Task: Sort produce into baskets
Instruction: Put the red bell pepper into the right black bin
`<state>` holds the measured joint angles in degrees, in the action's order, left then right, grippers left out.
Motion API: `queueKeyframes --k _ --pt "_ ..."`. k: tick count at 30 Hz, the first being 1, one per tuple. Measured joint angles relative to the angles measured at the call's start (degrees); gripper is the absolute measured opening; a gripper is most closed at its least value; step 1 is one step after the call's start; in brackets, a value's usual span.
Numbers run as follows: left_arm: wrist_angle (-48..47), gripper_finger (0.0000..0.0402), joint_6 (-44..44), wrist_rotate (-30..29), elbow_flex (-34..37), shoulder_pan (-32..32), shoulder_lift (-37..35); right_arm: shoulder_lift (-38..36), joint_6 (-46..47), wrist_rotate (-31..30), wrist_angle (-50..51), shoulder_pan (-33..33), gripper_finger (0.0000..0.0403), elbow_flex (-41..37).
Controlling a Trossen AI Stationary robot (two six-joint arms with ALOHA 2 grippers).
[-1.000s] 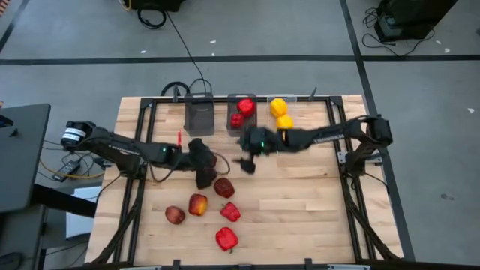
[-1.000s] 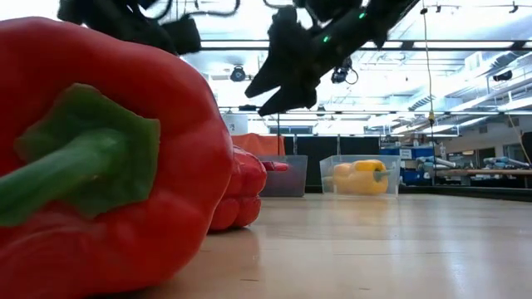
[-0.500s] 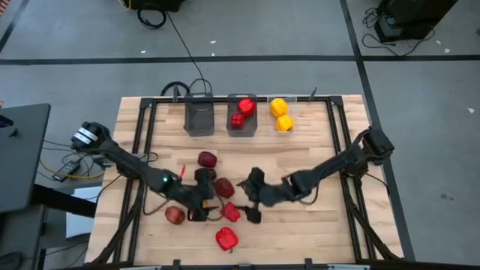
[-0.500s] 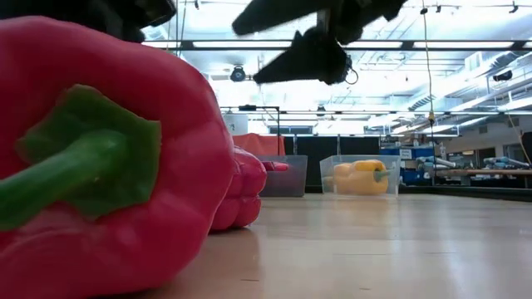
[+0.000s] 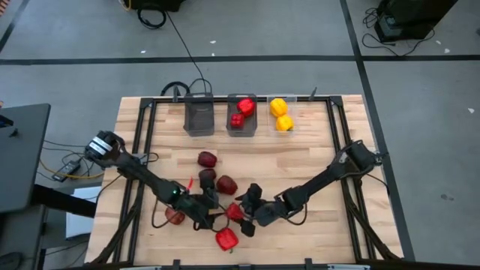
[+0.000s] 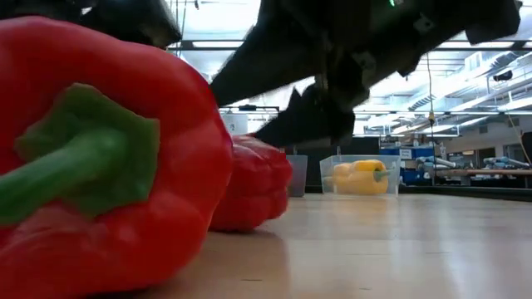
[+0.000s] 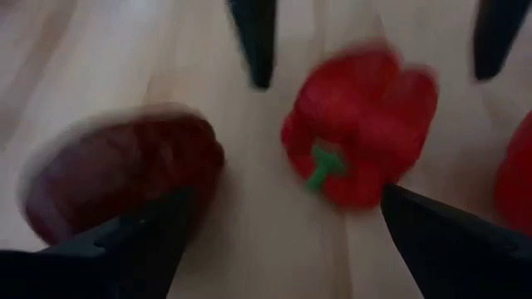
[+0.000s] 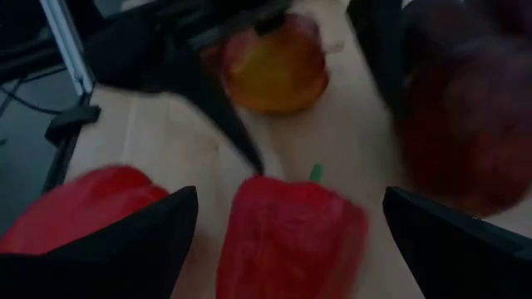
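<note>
A red bell pepper [image 5: 235,212] lies on the table between my two grippers. My left gripper [image 5: 212,208] stands open on its left, and my right gripper [image 5: 245,214] stands open on its right, both slanting down at it. In the right wrist view the pepper [image 8: 291,241] lies between my open fingers, with a red-yellow apple [image 8: 274,71] beyond it. In the left wrist view the pepper [image 7: 362,124] lies ahead and an apple [image 7: 125,174] lies by one finger. Another red pepper [image 5: 226,239] lies nearer the front edge. Neither gripper holds anything.
Three baskets stand at the far edge: an empty dark one [image 5: 199,116], one with red peppers [image 5: 241,116], a clear one with yellow peppers [image 5: 281,116]. Dark red apples [image 5: 207,159] [image 5: 226,184] lie mid-table, and another apple [image 5: 175,216] lies at near left. Bare wood on the right.
Both grippers have come down and toward the table's near edge, staying open. My right one has swung from beside the far baskets to the red pepper. My left one has gone from the table's middle to the same pepper's other side. That pepper has shifted a little to the right; the other produce in view has kept its place.
</note>
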<state>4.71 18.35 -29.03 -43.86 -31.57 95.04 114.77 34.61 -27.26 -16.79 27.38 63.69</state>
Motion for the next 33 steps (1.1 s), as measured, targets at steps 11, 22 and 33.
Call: queueKeyframes --k 11,22,33 --pt "1.49 0.0392 0.31 -0.33 -2.79 0.04 4.12 1.41 1.56 1.56 2.29 0.68 0.0392 0.17" --pt "3.74 0.0392 0.35 -2.02 -3.19 0.04 4.03 1.44 0.36 1.67 7.98 0.21 0.0327 0.17" --pt "-0.40 0.0392 2.93 -4.52 -5.42 0.07 -0.60 0.89 0.35 4.98 7.23 -1.41 0.0221 0.17"
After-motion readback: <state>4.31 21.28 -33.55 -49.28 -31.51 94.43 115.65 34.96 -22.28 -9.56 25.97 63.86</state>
